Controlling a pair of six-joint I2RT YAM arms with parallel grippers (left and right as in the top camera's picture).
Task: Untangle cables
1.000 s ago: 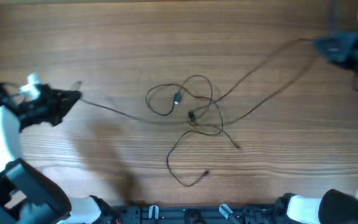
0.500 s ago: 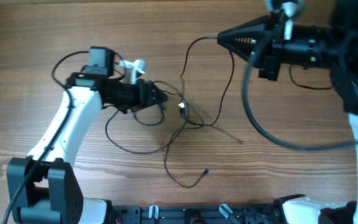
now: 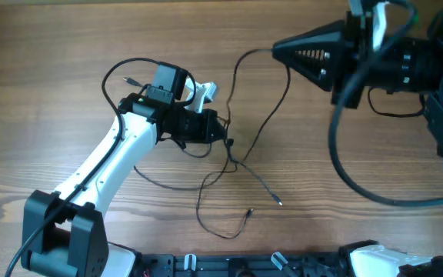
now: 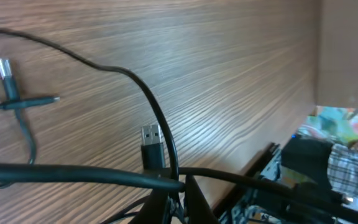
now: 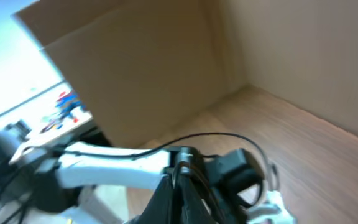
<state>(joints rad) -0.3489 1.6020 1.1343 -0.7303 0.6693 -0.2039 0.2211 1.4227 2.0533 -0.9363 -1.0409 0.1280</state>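
Note:
The cables (image 3: pixel 278 201) are thin black cords lying in loose loops on the wooden table's middle, with plug ends trailing toward the front. My left gripper (image 3: pixel 224 138) sits low over the tangle, jaws shut on one cord. In the left wrist view the gripper (image 4: pixel 179 184) pinches a cord just below a USB plug (image 4: pixel 152 145), and another small plug (image 4: pixel 4 68) lies at the far left. My right gripper (image 3: pixel 274 50) is raised at the back right, shut on the middle of a cable, with two strands hanging down to the tangle. The right wrist view shows the right gripper (image 5: pixel 180 179) closed on a cord.
The white left arm (image 3: pixel 106 165) crosses the table from the front left. A black rail (image 3: pixel 237 265) runs along the front edge. A cardboard wall (image 5: pixel 142 68) stands beyond the table in the right wrist view.
A second ago both arms were out at the table's sides. Since half a second ago, the left gripper has shifted right and nearer, re-closing on a cord. The loops have been pulled narrower.

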